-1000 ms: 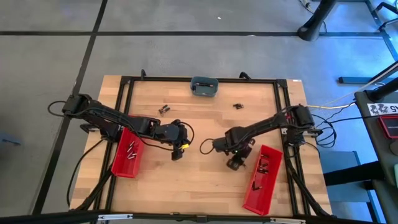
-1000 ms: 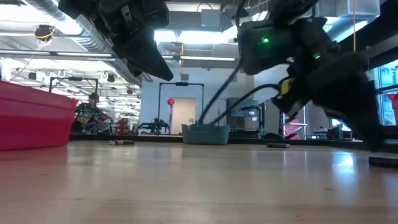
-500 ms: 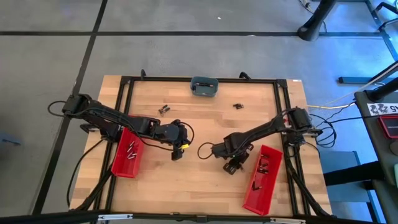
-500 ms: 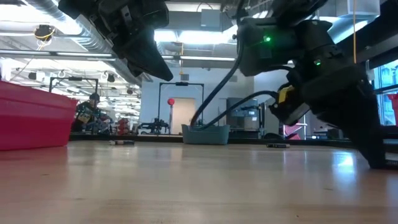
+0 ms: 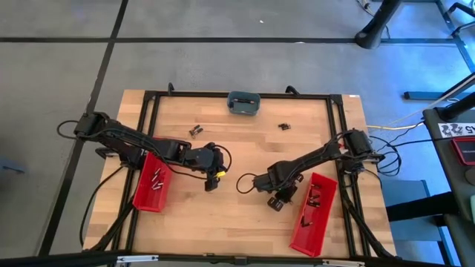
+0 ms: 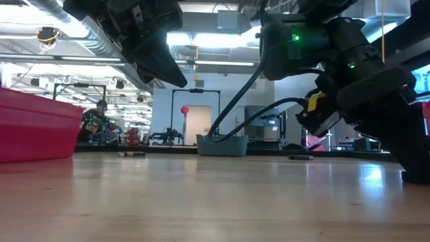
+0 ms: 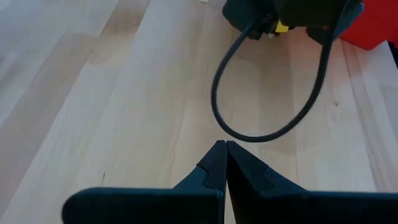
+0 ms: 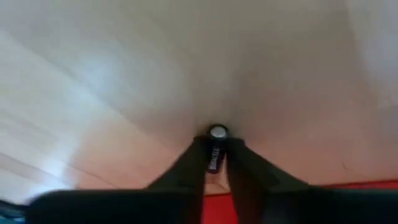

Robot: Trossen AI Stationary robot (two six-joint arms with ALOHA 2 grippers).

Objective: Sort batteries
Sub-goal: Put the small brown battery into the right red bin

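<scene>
While over bare wood, right gripper (image 8: pixel 214 163) (battery (image 8: pixel 216 151) pinched)

In the high view the batteries (image 5: pixel 157 180) in the left red bin (image 5: pixel 151 182) and those in the right red bin (image 5: pixel 313 213) are too small to count or tell apart by type. In the low view the left red bin (image 6: pixel 37 128) is cut off by the picture's edge, and the loose batteries (image 6: pixel 299 157) far back on the table (image 6: pixel 201 195) are only small dark marks. In the right wrist view the battery (image 8: pixel 216 149) is partly hidden between the fingers (image 8: pixel 186 169), its label is unreadable.

Bright overhead light, table (image 5: pixel 245 148) evenly lit; right wrist view blurred.
</scene>
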